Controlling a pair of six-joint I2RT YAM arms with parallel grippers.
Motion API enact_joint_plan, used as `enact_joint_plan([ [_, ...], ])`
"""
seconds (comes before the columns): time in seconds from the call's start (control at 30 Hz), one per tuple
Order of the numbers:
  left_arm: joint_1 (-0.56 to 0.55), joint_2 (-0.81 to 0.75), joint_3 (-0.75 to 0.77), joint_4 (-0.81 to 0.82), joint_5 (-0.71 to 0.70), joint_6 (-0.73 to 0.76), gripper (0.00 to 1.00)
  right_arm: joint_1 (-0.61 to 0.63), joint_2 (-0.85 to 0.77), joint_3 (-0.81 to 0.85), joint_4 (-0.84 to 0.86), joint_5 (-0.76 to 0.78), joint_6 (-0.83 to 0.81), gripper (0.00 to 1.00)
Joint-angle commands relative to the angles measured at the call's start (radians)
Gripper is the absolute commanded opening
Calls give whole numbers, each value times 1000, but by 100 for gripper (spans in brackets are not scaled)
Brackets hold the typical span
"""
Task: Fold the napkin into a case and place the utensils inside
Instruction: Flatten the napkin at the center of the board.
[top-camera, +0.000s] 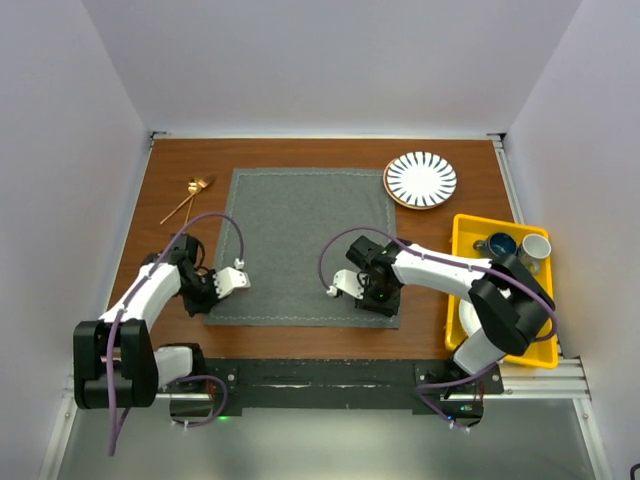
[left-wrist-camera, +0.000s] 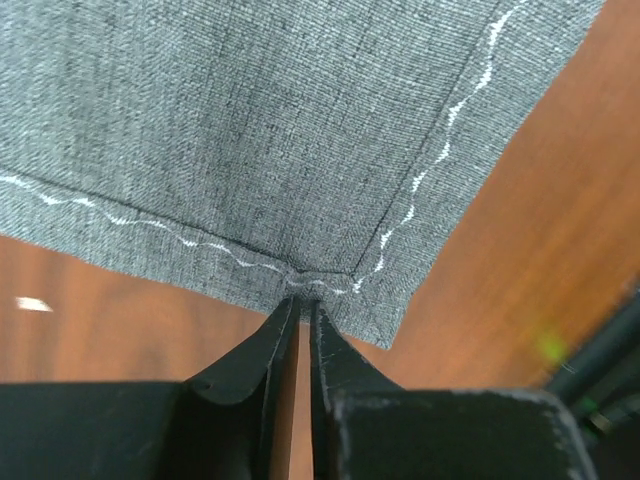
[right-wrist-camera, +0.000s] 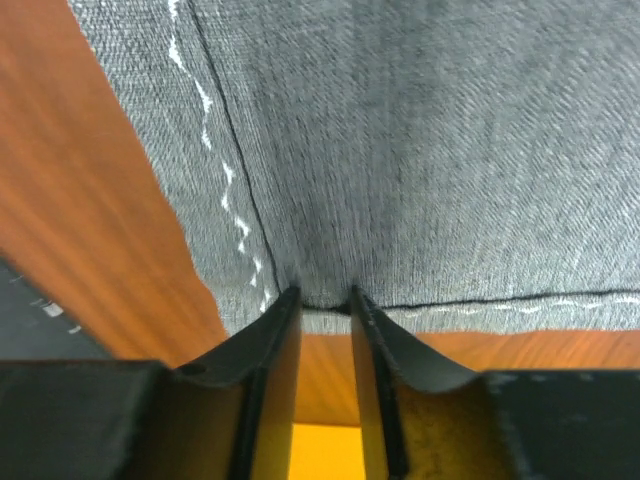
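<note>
brown wood table under white walls – the napkin lies spread flat over the middle of it, one layer, its near hem running close to the table's near edge. no fold shows yet, so no case exists. the step in hand looks like straightening the flat napkin, with the right gripper letting its corner go.

at the napkin's near-left corner the left gripper has its jaws almost pressed together, with a small pucker of stitched hem pinched at the tips. at the near-right corner the right gripper stands with its jaws a little apart, tips at the hem; bare table shows through the gap, and i see no firm pinch there.

next, i judge, the right jaws need to open and leave the near-right corner – then move up the napkin's right edge, with the cloth still flat.

both arms reach in from the near edge with elbows bent outward and wrists low over the corners.

the utensils lie near the far-left corner, well apart from the grippers. a striped plate sits toward the far-right corner, and a yellow tray lies along the right edge.
</note>
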Motion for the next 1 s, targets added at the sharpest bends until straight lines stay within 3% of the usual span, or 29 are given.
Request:
enact_joint_plan([
  [0.0, 5, -2, 112, -176, 39, 10, 16, -5, -65, 81, -115, -62, 30, 34],
  [0.13, -30, 6, 176, -124, 71, -71, 20, -5, -65, 82, -110, -61, 34, 35],
  [0.2, -31, 44, 204, -51, 91, -146, 27, -7, -41, 102, -84, -53, 50, 35],
  [0.4, -30, 245, 313, 95, 94, -280, 29, -36, 64, 226, -55, -53, 61, 40],
  [0.6, -58, 316, 250, 178, -2, -281, 27, -168, 171, 398, -87, -95, 44, 53],
  [0.8, -50, 212, 53, 163, -105, -209, 22, -208, 194, 455, -123, -136, 33, 57],
  [0.97, 5, 92, -21, 132, -139, -152, 21, -214, 159, 487, -113, -236, 108, 57],
])
